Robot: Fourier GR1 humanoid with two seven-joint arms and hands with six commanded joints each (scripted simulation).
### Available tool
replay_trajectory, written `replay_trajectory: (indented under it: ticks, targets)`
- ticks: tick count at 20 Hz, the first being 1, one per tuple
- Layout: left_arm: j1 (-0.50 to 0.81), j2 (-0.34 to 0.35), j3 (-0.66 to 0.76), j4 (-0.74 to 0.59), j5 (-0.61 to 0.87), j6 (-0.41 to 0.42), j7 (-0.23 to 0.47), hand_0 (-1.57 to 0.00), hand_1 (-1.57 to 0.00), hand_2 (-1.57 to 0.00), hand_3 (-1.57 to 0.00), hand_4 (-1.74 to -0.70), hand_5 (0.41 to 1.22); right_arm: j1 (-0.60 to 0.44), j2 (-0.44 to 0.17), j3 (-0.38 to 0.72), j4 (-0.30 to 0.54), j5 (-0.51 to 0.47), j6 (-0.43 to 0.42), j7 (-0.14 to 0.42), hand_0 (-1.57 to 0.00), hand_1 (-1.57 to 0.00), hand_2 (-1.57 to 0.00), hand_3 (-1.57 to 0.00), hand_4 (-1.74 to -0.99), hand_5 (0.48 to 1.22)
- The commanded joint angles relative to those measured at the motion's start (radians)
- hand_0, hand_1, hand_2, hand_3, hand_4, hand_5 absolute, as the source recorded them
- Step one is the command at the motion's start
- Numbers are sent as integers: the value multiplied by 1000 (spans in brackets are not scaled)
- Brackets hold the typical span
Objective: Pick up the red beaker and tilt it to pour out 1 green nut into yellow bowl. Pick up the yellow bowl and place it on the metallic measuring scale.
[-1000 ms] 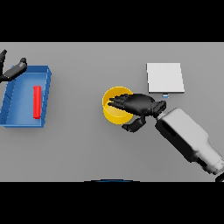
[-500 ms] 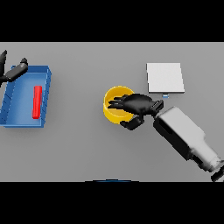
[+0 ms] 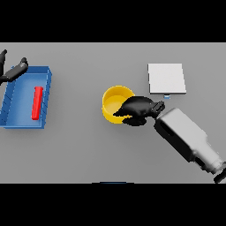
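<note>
Now you have no readable writing or labels anywhere on these things. One round yellow bowl (image 3: pixel 115 103) with smooth walls sits mid-tabletop (image 3: pixel 84 150), and your right hand (image 3: pixel 139 109) lies over its right rim, dark fingers (image 3: pixel 121 113) curled over that edge, gripping it. One flat, square, pale metallic measuring scale (image 3: pixel 166 78) lies just beyond and to the right of the bowl, apart from it, with a small bluish tab at its near edge. One shallow rectangular blue tray (image 3: pixel 46 95) lies at the far left, and one red cylindrical beaker (image 3: pixel 37 103) lies on its side inside it. Your left hand (image 3: pixel 13 71) shows at the tray's upper left corner, fingers spread and holding nothing
</note>
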Motion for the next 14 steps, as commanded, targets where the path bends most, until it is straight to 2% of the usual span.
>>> replay_trajectory:
  ticks: [1,4,8,10,14]
  targets:
    - [10,-1,-2,-9,0,6,-3,1,1,1,1,-793,734,7,-1,5,-9,3,-7,7,-1312,-1258,-1250,-1089,-1642,1175]
    - [19,4,-1,-12,3,4,-11,1,1,1,1,-790,727,3,-26,-6,-36,-13,15,21,-1438,-1411,-1406,-1153,-1683,1197]
    - [8,1,-3,-7,-4,5,-8,1,1,1,1,-783,727,-4,-61,-28,-101,-54,52,41,-1517,-1505,-1504,-1350,-1711,1211]
    - [-1,2,-2,-3,0,-2,10,1,1,1,1,-785,729,-13,-82,-50,-143,-83,81,68,-1536,-1529,-1528,-1356,-1717,1215]
    - [-2,10,15,2,9,-7,-25,1,1,1,1,-797,737,-49,-96,-62,-154,-96,108,120,-1557,-1554,-1553,-1309,-1722,1218]
